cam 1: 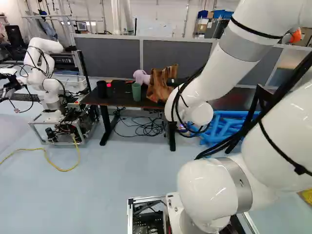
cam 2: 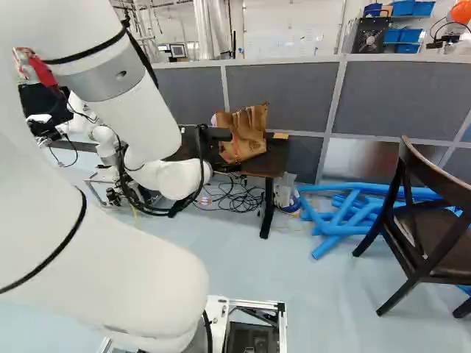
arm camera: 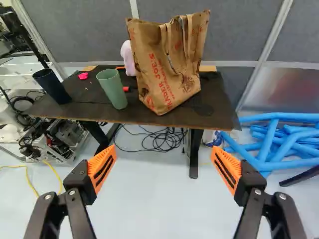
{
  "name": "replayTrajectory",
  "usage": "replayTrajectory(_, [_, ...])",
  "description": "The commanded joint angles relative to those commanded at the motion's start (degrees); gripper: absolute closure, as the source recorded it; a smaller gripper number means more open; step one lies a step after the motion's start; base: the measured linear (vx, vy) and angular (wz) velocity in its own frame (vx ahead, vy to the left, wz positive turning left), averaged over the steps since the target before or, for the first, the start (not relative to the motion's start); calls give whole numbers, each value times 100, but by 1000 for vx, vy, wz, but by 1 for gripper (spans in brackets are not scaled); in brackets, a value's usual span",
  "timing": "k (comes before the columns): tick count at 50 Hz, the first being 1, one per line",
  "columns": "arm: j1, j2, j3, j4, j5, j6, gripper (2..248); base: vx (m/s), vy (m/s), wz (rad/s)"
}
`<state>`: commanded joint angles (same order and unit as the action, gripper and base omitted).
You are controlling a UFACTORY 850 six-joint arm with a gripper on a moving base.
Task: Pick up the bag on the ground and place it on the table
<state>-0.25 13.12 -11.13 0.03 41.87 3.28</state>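
The brown paper bag (arm camera: 167,74) stands upright on the dark table (arm camera: 217,107), near its front edge, with its handles up; it also shows behind the arm in the left base view as a brown bag (cam 1: 158,85). In the right base view my gripper (cam 2: 213,134) is a dark shape at the arm's end, overlapping the table, its fingers not distinguishable. In the wrist view the gripper (arm camera: 163,169) is open, orange pads wide apart with nothing between them. The bag and table are ahead of the fingers, apart from them.
A green cup (arm camera: 112,88), black cup (arm camera: 52,85) and pink object (arm camera: 128,57) share the table. Cables (arm camera: 154,139) lie beneath it. Blue tubes (cam 2: 346,220) and a dark chair (cam 2: 427,228) are to the right. Another robot (cam 1: 46,73) stands left.
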Motion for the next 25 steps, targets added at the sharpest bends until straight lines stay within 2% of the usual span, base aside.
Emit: replayTrajectory(25, [19,216,460,-2,610,-246,3,0,0,0])
